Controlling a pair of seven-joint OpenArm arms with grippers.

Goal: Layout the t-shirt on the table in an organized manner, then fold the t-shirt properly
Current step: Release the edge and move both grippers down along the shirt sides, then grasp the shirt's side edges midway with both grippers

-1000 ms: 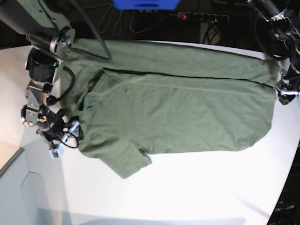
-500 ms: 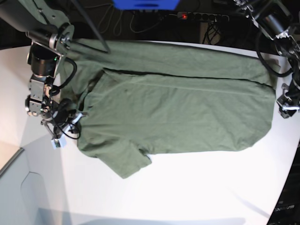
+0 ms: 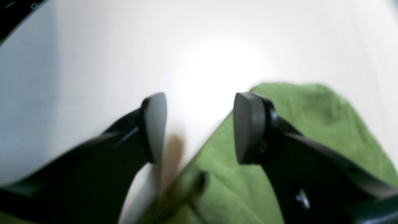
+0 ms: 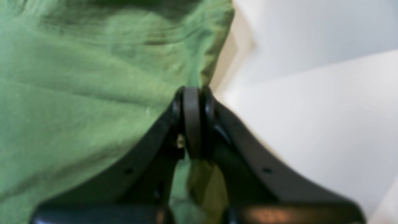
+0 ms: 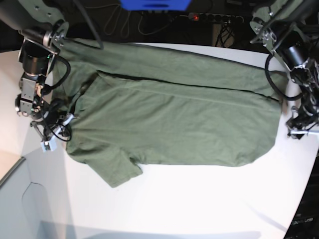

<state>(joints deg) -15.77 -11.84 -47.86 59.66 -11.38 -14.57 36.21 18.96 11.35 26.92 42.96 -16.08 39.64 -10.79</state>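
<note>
**Shirt flat, one side pinched**

The t-shirt point(image 5: 174, 119) lies spread across the white table point(image 5: 199, 199). At left, the right gripper point(image 4: 192, 102) has its fingers clamped on the shirt's edge. At right, left gripper point(image 3: 199, 124) fingers gape apart, holding nothing.

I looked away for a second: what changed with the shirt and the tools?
The right tool shut on the shirt's edge and dragged it leftward in the base view. The left tool kept its jaws open, holding nothing.
</note>
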